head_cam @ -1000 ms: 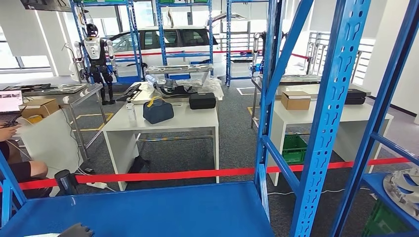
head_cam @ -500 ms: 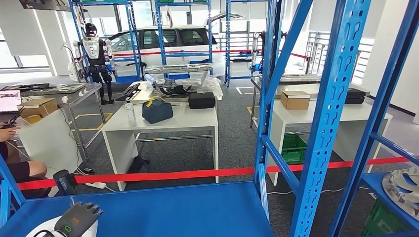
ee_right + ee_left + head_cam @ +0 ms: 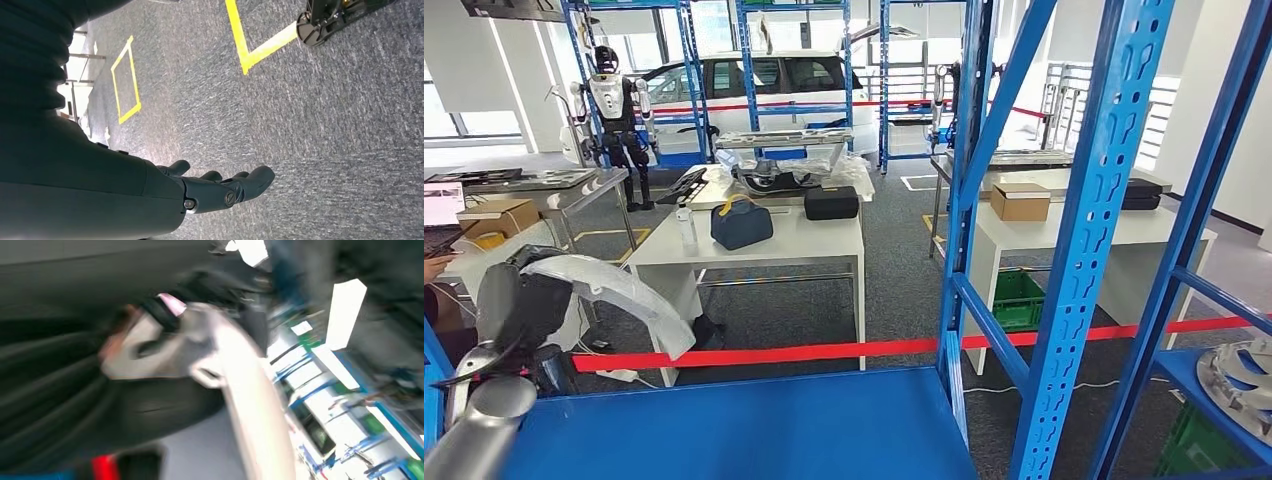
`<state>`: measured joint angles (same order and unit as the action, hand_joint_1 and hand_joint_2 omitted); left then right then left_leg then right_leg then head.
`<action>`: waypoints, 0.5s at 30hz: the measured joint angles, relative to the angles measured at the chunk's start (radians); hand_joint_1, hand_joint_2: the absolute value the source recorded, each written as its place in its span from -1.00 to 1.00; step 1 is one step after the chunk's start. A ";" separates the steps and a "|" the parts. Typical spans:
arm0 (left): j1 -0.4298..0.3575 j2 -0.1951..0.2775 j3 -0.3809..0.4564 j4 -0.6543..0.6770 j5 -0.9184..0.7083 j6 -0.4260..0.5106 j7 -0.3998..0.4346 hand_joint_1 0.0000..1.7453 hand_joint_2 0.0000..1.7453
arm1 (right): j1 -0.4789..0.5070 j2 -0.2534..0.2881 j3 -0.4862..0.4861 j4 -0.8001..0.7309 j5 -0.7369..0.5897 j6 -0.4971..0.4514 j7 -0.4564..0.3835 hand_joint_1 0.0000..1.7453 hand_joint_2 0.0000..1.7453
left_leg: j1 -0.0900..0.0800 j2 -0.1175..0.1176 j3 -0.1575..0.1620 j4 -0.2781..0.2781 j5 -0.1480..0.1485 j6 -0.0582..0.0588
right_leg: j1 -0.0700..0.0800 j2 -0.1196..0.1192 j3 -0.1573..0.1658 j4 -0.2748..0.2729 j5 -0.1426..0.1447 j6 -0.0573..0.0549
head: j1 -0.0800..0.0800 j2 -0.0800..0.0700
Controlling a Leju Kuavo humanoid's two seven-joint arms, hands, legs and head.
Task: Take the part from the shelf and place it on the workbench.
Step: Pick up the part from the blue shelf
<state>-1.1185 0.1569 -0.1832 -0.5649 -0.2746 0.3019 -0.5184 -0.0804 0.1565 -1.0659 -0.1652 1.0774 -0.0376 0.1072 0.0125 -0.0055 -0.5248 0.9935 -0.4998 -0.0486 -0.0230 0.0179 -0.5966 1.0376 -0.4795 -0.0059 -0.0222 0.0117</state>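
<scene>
One white curved part (image 3: 614,290) is being held up at the left of the head view, above the blue shelf (image 3: 754,425), gripped by the left robot hand (image 3: 519,300); the left wrist view is blurred. The right robot hand (image 3: 220,187) is hanging over grey carpet (image 3: 325,125), fingers extended and holding nothing.

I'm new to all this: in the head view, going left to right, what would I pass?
Left hand holding the white curved part → white table with a dark blue bag → blue shelf upright → cardboard box behind it.
</scene>
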 joint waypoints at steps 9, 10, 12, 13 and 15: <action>0.082 -0.003 0.110 -0.225 0.822 -0.492 0.291 1.00 1.00 | 0.002 0.000 -0.011 0.000 0.001 0.011 -0.002 -1.00 1.00 | -0.001 0.000 -0.001 0.002 -0.001 0.002 | -0.002 -0.001 0.000 -0.001 0.001 0.001 | 0.000 0.000; 0.091 0.003 0.107 -0.234 0.887 -0.511 0.312 1.00 1.00 | 0.002 0.000 -0.011 0.000 0.001 0.010 -0.002 -1.00 1.00 | -0.002 -0.001 -0.001 0.003 -0.002 0.003 | -0.003 -0.001 0.000 -0.001 0.001 0.002 | 0.000 0.000; 0.112 0.017 0.098 -0.246 1.013 -0.548 0.361 1.00 1.00 | 0.002 0.000 -0.011 0.000 0.006 0.010 -0.003 -1.00 1.00 | -0.003 -0.001 -0.002 0.004 -0.003 0.004 | -0.004 -0.001 0.001 -0.001 0.001 0.004 | 0.000 0.000; 0.123 0.024 0.091 -0.249 1.068 -0.567 0.384 1.00 1.00 | 0.002 0.000 -0.011 0.000 0.009 0.010 -0.004 -1.00 1.00 | -0.004 -0.001 -0.003 0.005 -0.004 0.006 | -0.005 -0.001 0.001 -0.001 0.001 0.005 | 0.000 0.000; 0.146 0.038 0.080 -0.251 1.155 -0.599 0.423 1.00 1.00 | 0.002 0.001 -0.011 0.000 0.014 0.010 -0.005 -1.00 1.00 | -0.005 -0.001 -0.004 0.009 -0.005 0.009 | -0.007 -0.001 0.001 -0.001 0.001 0.009 | 0.000 0.000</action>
<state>-0.9720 0.1949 -0.1032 -0.8160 0.8803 -0.2975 -0.0953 -0.0779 0.1578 -1.0765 -0.1652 1.0919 -0.0275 0.1021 0.0070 -0.0061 -0.5291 1.0021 -0.5053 -0.0391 -0.0296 0.0171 -0.5957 1.0362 -0.4785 0.0033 -0.0223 0.0117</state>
